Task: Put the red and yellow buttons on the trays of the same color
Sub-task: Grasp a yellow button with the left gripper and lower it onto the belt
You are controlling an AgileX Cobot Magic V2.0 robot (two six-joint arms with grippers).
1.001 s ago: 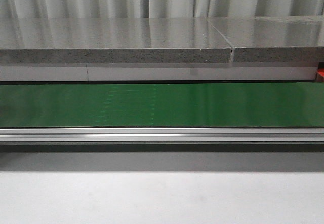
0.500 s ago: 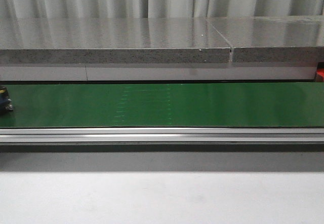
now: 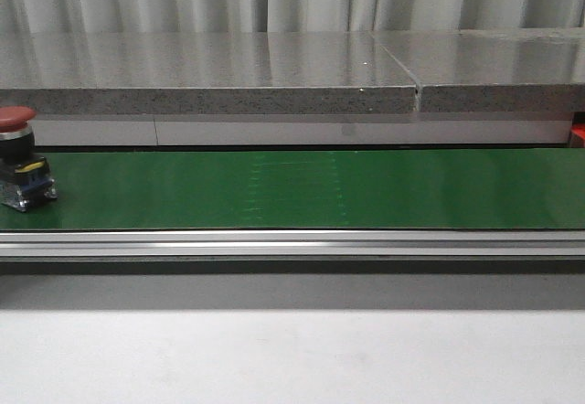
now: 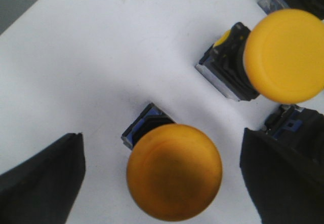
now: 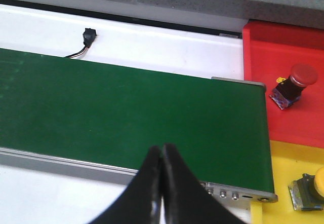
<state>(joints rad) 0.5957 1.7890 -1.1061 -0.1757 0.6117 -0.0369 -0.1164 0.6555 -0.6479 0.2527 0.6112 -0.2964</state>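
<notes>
A: What is on the long green conveyor belt (image 3: 302,189)?

B: At its far left end stands a red mushroom-head push button with a black body and a blue base (image 3: 20,159). The rest of the belt is bare. Behind it runs a grey speckled stone shelf (image 3: 210,84).

A: And the left gripper (image 4: 162,178)?

B: Its dark fingers (image 4: 43,183) are spread wide apart, holding nothing. Between them, on a white surface (image 4: 76,57), stands a yellow round-capped push button (image 4: 172,168). A second yellow push button with a black housing (image 4: 278,57) stands just beside it.

A: The right one?

B: The right gripper (image 5: 161,183) has its fingertips pressed together, with nothing between them. It hangs over the near edge of the belt, close to the right end. Past that end is a red flat tray (image 5: 263,82) with another red push button (image 5: 293,84) on it. Nearer is a yellow tray (image 5: 283,158), and a yellow-capped button (image 5: 309,188) rests on it at the edge of the view.
</notes>
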